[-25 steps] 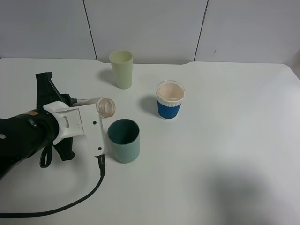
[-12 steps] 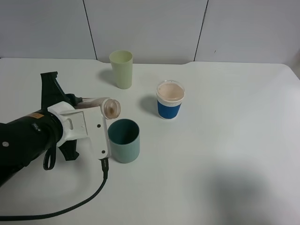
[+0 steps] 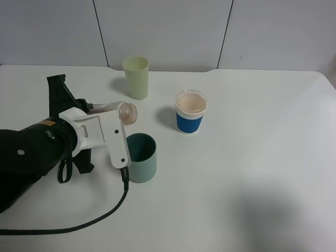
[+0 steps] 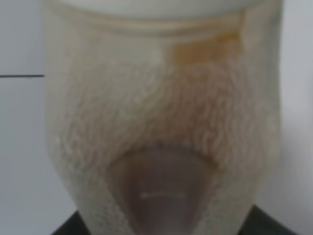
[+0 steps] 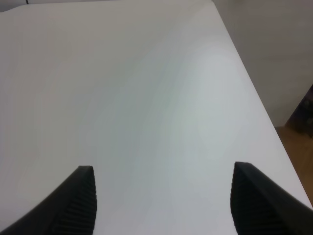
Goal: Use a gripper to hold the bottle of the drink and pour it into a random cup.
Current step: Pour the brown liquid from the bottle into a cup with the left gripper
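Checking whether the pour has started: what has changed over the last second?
The left gripper, still shut on the bottle, has shifted right toward the teal cup and now overlaps its left rim in the high view. The bottle's mouth has moved right with it and seems tipped further. No stream shows. The teal cup, yellow-green tumbler and paper cup have not moved.

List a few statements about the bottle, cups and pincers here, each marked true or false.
1. The left pincer grips the bottle, which is tilted. True.
2. The bottle's mouth is over the yellow-green cup. False: it is by the teal cup; the yellow-green cup stands apart, farther back.
3. The right pincer is shut. False: its jaws stand wide apart with nothing between them.
4. The paper cup stands upright. True.
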Robot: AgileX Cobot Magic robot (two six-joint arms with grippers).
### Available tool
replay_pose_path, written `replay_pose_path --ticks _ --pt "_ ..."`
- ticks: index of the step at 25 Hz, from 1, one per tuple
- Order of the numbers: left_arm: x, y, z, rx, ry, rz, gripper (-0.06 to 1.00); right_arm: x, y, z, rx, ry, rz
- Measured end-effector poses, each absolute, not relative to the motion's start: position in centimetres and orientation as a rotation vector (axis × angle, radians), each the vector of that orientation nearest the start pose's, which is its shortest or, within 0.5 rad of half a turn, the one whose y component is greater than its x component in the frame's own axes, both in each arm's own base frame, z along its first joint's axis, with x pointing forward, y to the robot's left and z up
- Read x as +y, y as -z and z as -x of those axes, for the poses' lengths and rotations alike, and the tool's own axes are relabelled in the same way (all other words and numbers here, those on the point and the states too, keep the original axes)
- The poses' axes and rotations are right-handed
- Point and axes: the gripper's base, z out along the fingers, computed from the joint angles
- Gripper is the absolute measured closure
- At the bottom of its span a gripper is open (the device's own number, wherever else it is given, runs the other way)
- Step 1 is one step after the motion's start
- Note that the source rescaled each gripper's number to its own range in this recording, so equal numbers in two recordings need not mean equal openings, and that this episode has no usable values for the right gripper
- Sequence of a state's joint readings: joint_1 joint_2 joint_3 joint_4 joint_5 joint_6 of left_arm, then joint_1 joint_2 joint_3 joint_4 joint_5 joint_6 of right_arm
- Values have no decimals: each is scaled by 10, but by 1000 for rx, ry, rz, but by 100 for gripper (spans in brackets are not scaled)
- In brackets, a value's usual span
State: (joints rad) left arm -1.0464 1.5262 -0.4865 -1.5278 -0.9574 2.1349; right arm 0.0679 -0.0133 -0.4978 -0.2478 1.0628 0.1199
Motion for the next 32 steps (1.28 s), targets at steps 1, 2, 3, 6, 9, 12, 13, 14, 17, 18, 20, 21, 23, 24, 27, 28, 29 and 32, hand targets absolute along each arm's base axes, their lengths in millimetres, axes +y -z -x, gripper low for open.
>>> replay_pose_path --ticks 1,2,3,6,9,12,13,14,17,18,20,21,23,24,27,28,29,32 --pt "-156 -173 -176 1719 -940 -1341 94 -20 -278 7 2014 177 -66" --pt "-157 -172 -177 1720 -942 -1345 94 -20 -278 7 2014 177 -66" --pt "-157 -170 -177 1721 -948 -1352 94 -20 -278 7 2014 177 -66" --pt "-157 -169 -177 1721 -950 -1355 94 -20 -278 7 2014 177 -66" --pt "-158 -170 -177 1694 -956 -1367 94 -20 -278 7 2014 177 -66" --pt "-154 -167 -175 1652 -975 -1409 94 -20 -278 7 2014 177 -66" --pt "-154 -166 -175 1642 -978 -1418 94 -20 -278 7 2014 177 -66" --pt "-154 -166 -175 1636 -980 -1423 94 -20 -278 7 2014 177 -66" --pt "-155 -166 -175 1592 -983 -1444 94 -20 -278 7 2014 177 -66" --pt "-156 -167 -175 1577 -983 -1449 94 -20 -278 7 2014 177 -66" --pt "-158 -167 -176 1547 -985 -1462 94 -20 -278 7 2014 177 -66" --pt "-158 -167 -176 1539 -986 -1467 94 -20 -278 7 2014 177 -66" --pt "-158 -167 -176 1531 -988 -1474 94 -20 -278 7 2014 177 -66" --pt "-158 -167 -176 1521 -989 -1480 94 -20 -278 7 2014 177 -66" --pt "-156 -163 -174 1486 -1000 -1515 94 -20 -278 7 2014 177 -66" --pt "-155 -163 -173 1481 -1002 -1522 94 -20 -278 7 2014 177 -66" --pt "-154 -162 -172 1478 -1004 -1528 94 -20 -278 7 2014 177 -66" --pt "-154 -162 -172 1476 -1004 -1530 94 -20 -278 7 2014 177 -66"
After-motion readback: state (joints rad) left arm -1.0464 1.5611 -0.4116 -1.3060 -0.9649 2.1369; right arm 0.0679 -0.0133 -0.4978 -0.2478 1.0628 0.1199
